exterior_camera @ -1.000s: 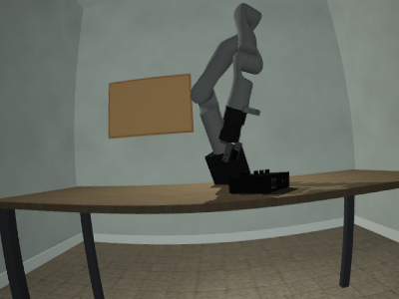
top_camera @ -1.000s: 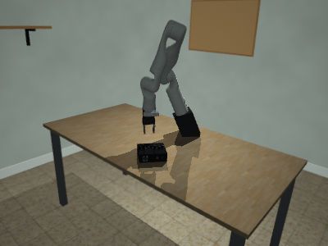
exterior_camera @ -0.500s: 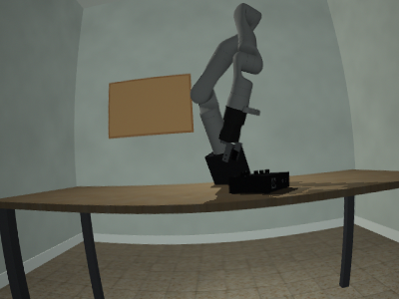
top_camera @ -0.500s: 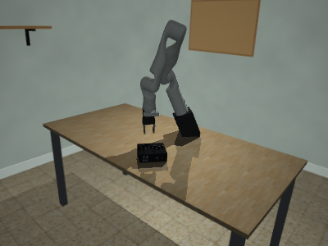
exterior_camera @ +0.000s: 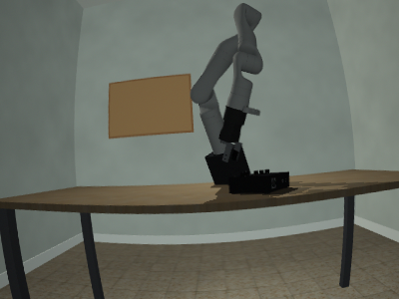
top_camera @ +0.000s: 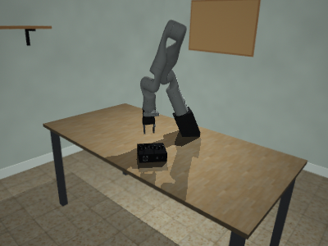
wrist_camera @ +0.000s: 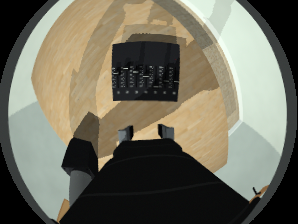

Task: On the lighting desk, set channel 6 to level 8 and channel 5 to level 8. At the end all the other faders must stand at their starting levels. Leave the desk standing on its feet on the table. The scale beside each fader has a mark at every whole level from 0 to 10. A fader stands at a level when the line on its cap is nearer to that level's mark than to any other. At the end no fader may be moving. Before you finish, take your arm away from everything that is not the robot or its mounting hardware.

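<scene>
Wooden table [top_camera: 246, 197], dark legs, tiled floor beneath. Black lighting desk [top_camera: 152, 154] on its feet near table middle. Arm's black base [top_camera: 187, 122] at desk's 1 o'clock, apart.

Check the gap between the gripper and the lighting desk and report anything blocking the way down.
Nothing visible blocks it. The open gripper hangs empty above the lighting desk, with only open air between them; the table around the desk shows nothing else nearby.
</scene>
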Controlling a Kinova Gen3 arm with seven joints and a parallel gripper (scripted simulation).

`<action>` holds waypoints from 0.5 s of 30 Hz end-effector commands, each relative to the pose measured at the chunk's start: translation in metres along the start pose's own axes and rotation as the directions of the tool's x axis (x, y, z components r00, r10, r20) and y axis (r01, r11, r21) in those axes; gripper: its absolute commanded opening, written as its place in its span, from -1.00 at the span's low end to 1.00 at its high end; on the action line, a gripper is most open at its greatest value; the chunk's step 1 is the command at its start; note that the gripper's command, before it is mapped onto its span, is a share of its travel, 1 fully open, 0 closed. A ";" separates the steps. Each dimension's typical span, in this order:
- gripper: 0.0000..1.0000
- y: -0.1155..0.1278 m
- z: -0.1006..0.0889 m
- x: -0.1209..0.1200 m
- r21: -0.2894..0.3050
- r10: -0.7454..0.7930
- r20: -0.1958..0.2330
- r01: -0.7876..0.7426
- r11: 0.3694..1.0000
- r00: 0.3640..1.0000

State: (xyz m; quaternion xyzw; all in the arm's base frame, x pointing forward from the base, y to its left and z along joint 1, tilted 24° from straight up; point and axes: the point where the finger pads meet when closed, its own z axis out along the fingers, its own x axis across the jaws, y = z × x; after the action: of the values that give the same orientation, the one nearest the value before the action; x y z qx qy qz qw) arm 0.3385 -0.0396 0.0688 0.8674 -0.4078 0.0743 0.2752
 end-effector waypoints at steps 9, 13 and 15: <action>1.00 0.002 0.000 -0.003 -0.004 0.014 0.007 -0.014 1.000 1.000; 1.00 0.002 0.000 -0.003 -0.004 0.014 0.007 -0.014 1.000 1.000; 1.00 0.002 0.000 -0.003 -0.004 0.014 0.007 -0.014 1.000 1.000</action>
State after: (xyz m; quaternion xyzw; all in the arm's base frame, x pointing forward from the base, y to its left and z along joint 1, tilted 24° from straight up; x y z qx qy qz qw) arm 0.3385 -0.0396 0.0688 0.8674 -0.4078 0.0743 0.2752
